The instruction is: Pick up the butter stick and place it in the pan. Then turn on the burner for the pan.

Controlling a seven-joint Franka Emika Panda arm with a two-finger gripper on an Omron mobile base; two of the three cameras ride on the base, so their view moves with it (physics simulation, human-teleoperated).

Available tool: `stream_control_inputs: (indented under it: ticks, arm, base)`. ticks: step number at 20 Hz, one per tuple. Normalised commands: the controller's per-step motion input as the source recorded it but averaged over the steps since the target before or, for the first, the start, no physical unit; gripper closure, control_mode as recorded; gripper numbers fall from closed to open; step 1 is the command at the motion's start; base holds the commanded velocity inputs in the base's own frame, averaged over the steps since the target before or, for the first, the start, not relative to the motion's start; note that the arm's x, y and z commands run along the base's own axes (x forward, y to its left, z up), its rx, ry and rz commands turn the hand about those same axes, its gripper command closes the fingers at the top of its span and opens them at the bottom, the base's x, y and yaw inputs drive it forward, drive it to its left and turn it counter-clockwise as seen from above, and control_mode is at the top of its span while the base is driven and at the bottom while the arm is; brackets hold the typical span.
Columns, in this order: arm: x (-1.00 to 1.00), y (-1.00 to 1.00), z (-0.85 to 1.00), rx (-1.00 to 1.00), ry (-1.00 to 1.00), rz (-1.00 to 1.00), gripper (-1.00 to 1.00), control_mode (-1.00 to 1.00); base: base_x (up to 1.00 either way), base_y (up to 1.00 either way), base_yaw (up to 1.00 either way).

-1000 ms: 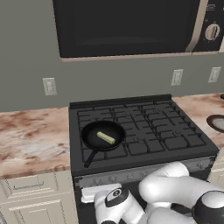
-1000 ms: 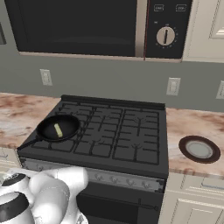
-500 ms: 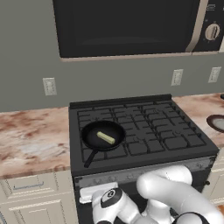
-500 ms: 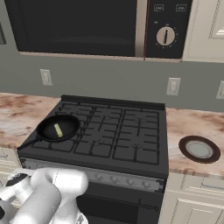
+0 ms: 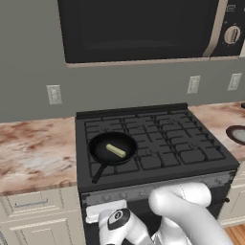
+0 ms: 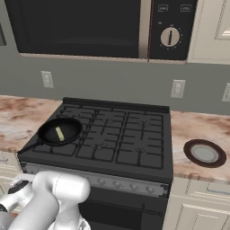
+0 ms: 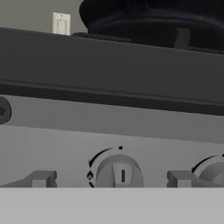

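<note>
The pale yellow butter stick lies inside the black pan. The pan rests on the front-left burner, handle pointing toward the stove's front. My arm is bent low in front of the stove, wrist below the control panel. In the hand view my gripper is open and holds nothing. Its fingertips flank a grey stove knob close ahead. The pan's dark side shows above the stove's front edge.
A second knob sits to the right of the first. A grey round dish rests on the right counter. A microwave hangs above the stove. Marbled counter runs to the left.
My arm has sunk lower and drawn left in front of the stove. The pan and the butter stick have not moved. The jaws stay open.
</note>
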Motion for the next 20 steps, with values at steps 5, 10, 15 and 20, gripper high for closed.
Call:
stream_control_inputs:
  ticks: [5, 10, 15, 20]
  arm:
    - [0.23, 0.00, -0.09, 0.00, 0.00, 0.00, -1.00, -1.00]
    - [0.20, 0.00, -0.10, 0.00, 0.00, 0.00, -1.00, -1.00]
    - [0.07, 0.01, -0.18, 0.00, 0.00, 0.00, -1.00, -1.00]
    - [0.17, 0.00, -0.17, 0.00, 0.00, 0.00, 1.00, -1.00]
  base:
    - [0.00, 0.00, 0.00]
    - [0.00, 0.00, 0.00]
    - [0.00, 0.00, 0.00]
    - [0.00, 0.00, 0.00]
